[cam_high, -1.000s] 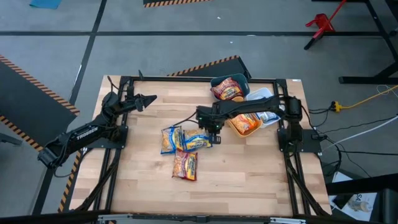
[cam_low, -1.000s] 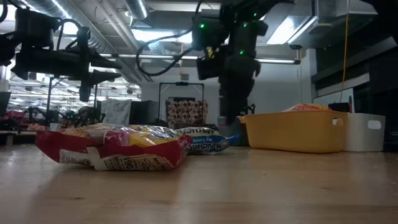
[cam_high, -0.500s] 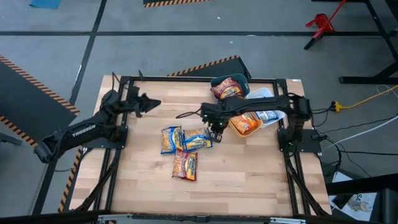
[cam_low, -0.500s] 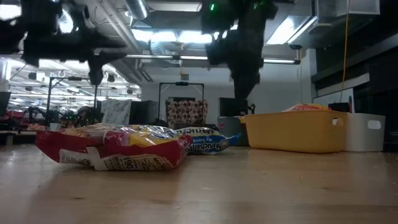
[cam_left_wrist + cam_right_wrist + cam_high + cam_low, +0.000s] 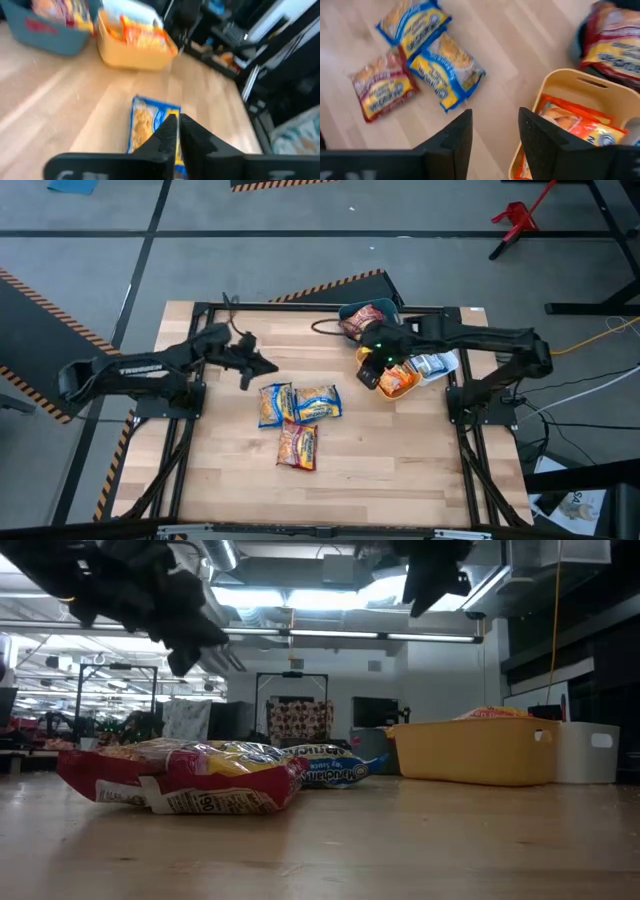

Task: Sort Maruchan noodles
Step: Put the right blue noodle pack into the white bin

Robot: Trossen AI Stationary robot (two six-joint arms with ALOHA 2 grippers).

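Three packets remain on the bare tabletop [image 5: 400, 470] near its middle: two blue-and-yellow packets, one [image 5: 273, 404] on the left and one [image 5: 318, 402] touching it on the right, and a red packet [image 5: 298, 445] just nearer, its far edge against them. The rest are already in bins at the far right: an orange packet [image 5: 395, 382] in the yellow bin [image 5: 555, 82], a dark red packet [image 5: 367, 322] in the teal bin [image 5: 55, 37], and others, too small to identify, in the white bin [image 5: 432, 330]. The left hand [image 5: 262, 365] is raised off the tabletop just far-left of the loose packets, carrying nothing, its fingers [image 5: 172, 132] pressed together. The right hand [image 5: 372, 375] is raised at the left edge of the yellow bin, fingers [image 5: 457, 135] apart with nothing between them. Assessment: the packets are light, flat and crinkly, with a slick film skin over a brittle noodle block. A hard squeeze across the middle could crack the contents, and the film may slide between the fingers. The overlapping packets may drag a neighbour along when lifted. The best hold appears to be a free short end or sealed seam, or across the narrow width of the block from above. The right-hand blue packet, with its right edge clear, looks the most accessible.
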